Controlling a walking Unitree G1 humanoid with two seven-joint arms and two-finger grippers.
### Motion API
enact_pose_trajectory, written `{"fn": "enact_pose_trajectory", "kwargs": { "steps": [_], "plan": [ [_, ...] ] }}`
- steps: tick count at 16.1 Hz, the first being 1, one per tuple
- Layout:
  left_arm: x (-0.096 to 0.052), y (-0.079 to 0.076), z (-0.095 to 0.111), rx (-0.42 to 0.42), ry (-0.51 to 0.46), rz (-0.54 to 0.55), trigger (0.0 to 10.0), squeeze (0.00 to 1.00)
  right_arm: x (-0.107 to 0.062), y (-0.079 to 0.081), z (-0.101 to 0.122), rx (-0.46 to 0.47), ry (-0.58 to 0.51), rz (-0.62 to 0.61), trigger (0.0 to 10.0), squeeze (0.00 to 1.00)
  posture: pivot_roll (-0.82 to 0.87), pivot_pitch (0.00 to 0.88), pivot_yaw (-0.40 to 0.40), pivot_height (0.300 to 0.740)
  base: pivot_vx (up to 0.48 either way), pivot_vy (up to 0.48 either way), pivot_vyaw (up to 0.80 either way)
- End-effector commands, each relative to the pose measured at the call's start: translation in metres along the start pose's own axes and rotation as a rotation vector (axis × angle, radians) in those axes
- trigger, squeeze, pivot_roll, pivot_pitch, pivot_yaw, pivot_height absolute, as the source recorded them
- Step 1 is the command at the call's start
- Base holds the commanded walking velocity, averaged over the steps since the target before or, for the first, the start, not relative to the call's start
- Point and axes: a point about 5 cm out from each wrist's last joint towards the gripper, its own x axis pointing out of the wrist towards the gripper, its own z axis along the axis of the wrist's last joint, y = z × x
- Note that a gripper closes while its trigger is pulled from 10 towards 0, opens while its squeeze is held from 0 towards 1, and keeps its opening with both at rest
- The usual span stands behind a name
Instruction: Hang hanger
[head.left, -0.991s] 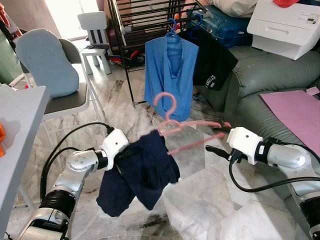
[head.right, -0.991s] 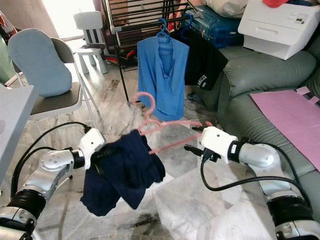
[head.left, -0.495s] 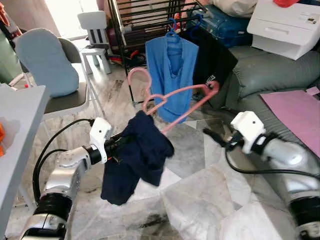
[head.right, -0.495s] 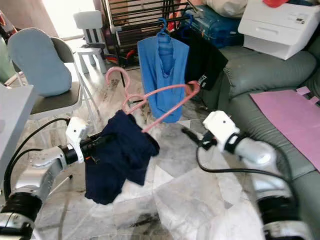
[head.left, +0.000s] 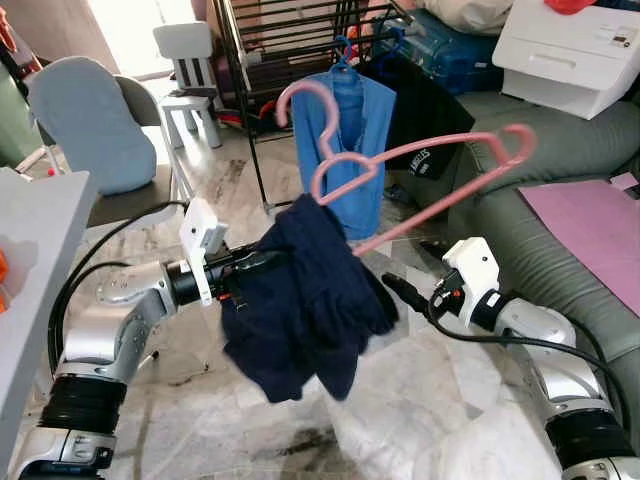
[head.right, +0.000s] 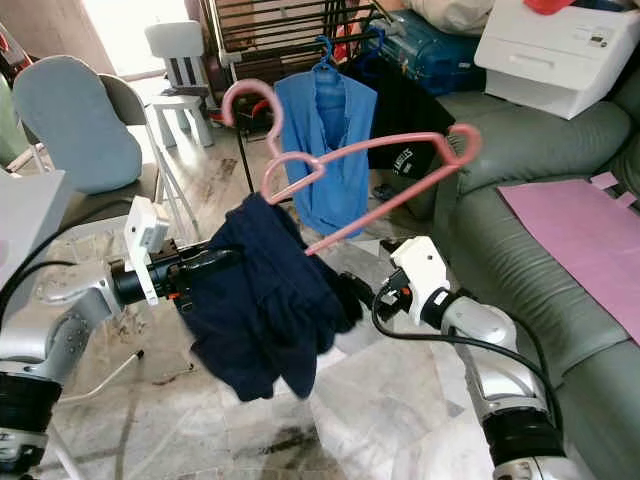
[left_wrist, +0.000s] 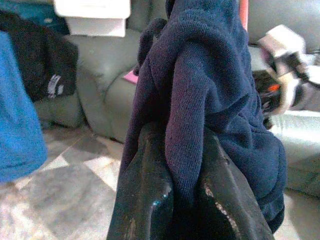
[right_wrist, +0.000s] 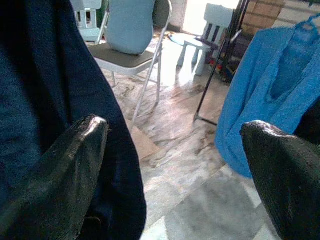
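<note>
Left gripper (left_wrist: 172, 197) clamped on a fold of the dark blue garment (head.left: 305, 300), fingers (left_wrist: 145, 190) pinching the knit cloth from both sides, arm held out in front of the body at mid height. Garment bunched and draped over the lower end of the pink hanger (head.left: 420, 190), hanging down in loose folds above the marble floor (head.left: 420, 400). Hanger tilted, hook (head.left: 300, 95) up and toward the robot's left, far shoulder raised toward the grey sofa (head.left: 540, 170); not on any rail, held up only through the cloth.

Right gripper (right_wrist: 175, 170) spread wide apart, holding nothing, one finger (right_wrist: 65, 170) just beside the garment's edge, the other (right_wrist: 282, 170) well clear. Seen from the head, right gripper (head.left: 400, 290) low and close to the garment's right side, below the slanting bar of the hanger.

Behind, a black drying rack (head.left: 300, 40) with a bright blue top (head.left: 340, 140) on a blue hanger and a black garment (head.left: 425, 110) next to it. Folding chair with a pale blue cushion (head.left: 95, 120) to the left, small white child's chair (head.left: 190, 70) further back. White box (head.left: 570, 50) resting on the sofa's armrest, pink sheet (head.left: 590, 220) lying on the sofa seat. Edge of a grey table (head.left: 30, 260) at the near left.
</note>
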Motion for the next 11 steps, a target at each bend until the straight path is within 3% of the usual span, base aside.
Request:
{"fn": "enact_pose_trajectory", "kwargs": {
  "steps": [1,3,4,5,6,9,10,11],
  "plan": [
    [0.001,-0.002,0.014,0.035,-0.027,-0.018,0.0,0.0,0.001,0.002,-0.002,0.036,0.005,0.019,10.0,0.91,-0.11,0.023,0.073,0.74,0.0,0.0,0.0],
    [0.007,-0.008,0.024,0.032,-0.054,-0.042,0.0,0.0,-0.001,0.007,-0.008,0.063,0.035,0.062,10.0,0.6,-0.11,0.025,0.072,0.74,0.0,0.0,0.0],
    [0.01,-0.012,0.031,0.027,-0.08,-0.059,0.0,0.0,-0.003,0.011,-0.014,0.079,0.06,0.087,10.0,0.27,-0.11,0.026,0.071,0.74,0.0,0.0,0.0],
    [0.014,-0.016,0.038,0.019,-0.105,-0.074,0.0,0.0,-0.004,0.013,-0.02,0.091,0.088,0.098,10.0,0.1,-0.1,0.027,0.07,0.74,0.0,0.0,0.0],
    [0.016,-0.021,0.045,0.02,-0.122,-0.098,0.0,0.0,-0.005,0.015,-0.026,0.107,0.109,0.099,10.0,0.0,-0.1,0.028,0.07,0.74,0.0,0.0,0.0],
    [0.022,-0.033,0.065,0.021,-0.175,-0.161,0.0,0.0,-0.004,0.015,-0.042,0.147,0.173,0.056,10.0,0.0,-0.09,0.029,0.068,0.74,0.0,0.0,0.0],
    [0.024,-0.039,0.072,0.016,-0.19,-0.191,0.0,0.0,-0.002,0.014,-0.044,0.175,0.175,0.029,2.8,0.0,-0.09,0.03,0.067,0.74,0.0,0.0,0.0],
    [0.024,-0.044,0.076,0.014,-0.197,-0.215,0.0,0.0,0.0,0.014,-0.043,0.206,0.157,0.024,0.0,0.0,-0.09,0.03,0.066,0.74,0.0,0.0,0.0]
  ]
}}
